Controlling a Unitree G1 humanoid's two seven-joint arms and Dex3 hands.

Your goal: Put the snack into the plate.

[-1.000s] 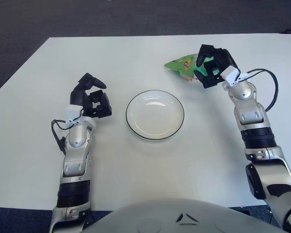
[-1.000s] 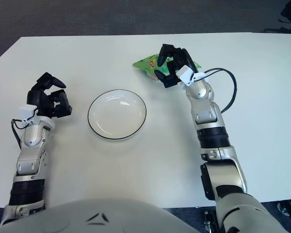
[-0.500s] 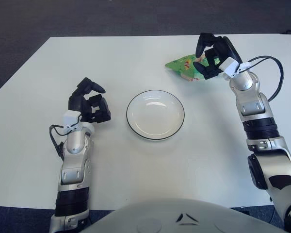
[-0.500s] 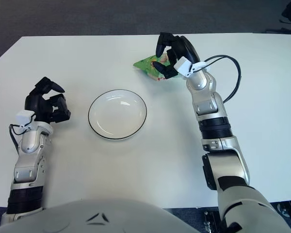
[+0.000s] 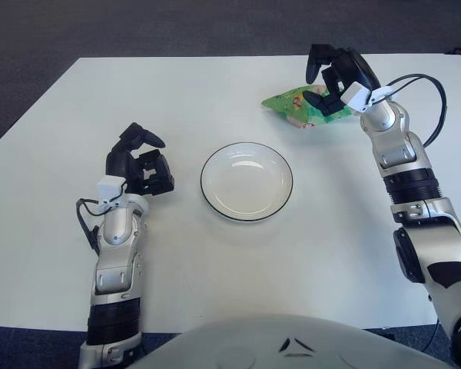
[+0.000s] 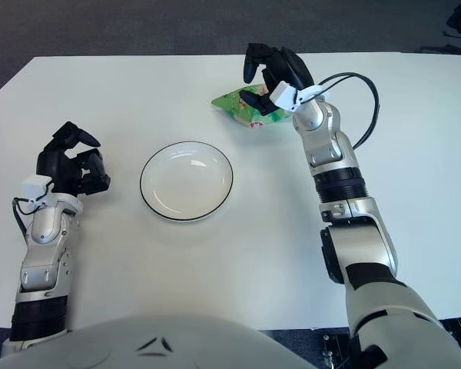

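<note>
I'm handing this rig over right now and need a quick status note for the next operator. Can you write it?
Right robot hand: over the far right of the table, fingers spread above the right end of the green snack bag, no grasp closed on it.
Left robot hand: parked left of the plate, fingers curled, holding nothing.
Snack bag: lying on the table beyond the plate and to its right, apart from it.
Plate: centre of the table, holding nothing.
Done: nothing placed.
Left: grasp the bag, carry it to the plate, release.

Light: bright, even, from overhead.
Shadows: faint and soft on the tabletop [image 5: 215, 261].
Glare: small highlights seen on the plate [image 5: 246, 182] rim.
Focus: sharp throughout; no blur noted.
</note>
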